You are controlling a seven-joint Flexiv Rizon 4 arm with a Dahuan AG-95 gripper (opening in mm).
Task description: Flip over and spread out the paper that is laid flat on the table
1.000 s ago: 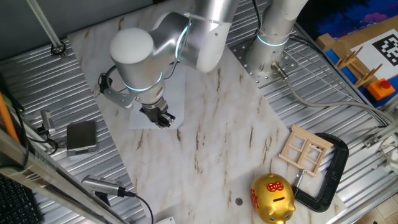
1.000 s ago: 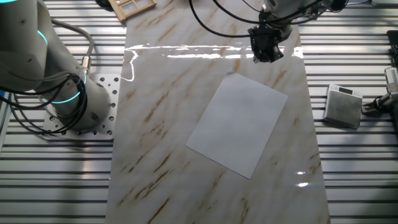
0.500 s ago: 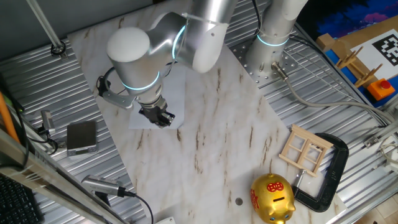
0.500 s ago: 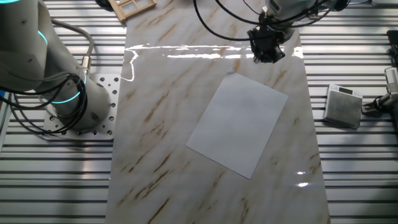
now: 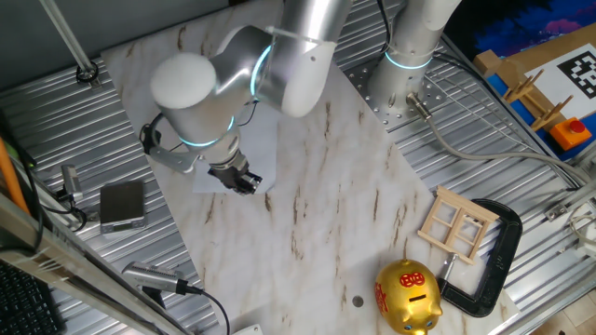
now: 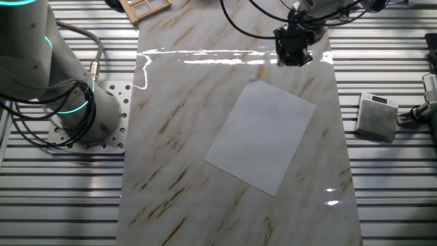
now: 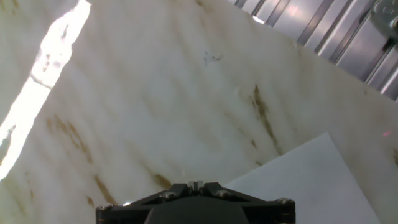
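Observation:
The white paper [image 6: 263,135] lies flat on the marble-look table [image 6: 171,123]. In one fixed view the arm hides most of it, and only a strip [image 5: 264,140] shows. My gripper [image 6: 293,56] hangs low over bare table just beyond the sheet's far edge, near one corner. In one fixed view the gripper [image 5: 240,179] sits at the sheet's near edge. In the hand view the gripper [image 7: 195,185] has its fingers pressed together with nothing between them, and a corner of the paper [image 7: 311,180] lies to the right on the table [image 7: 155,93].
A small grey box [image 5: 122,204] sits on the ribbed metal beside the table; it also shows in the other fixed view [image 6: 377,116]. A gold piggy bank [image 5: 407,296], a wooden frame [image 5: 456,223] and a black clamp [image 5: 494,265] stand at one end. The arm's base [image 6: 75,102] is beside the slab.
The arm's elbow has swung slightly to the left in one fixed view. The gripper has barely shifted. The paper has not moved.

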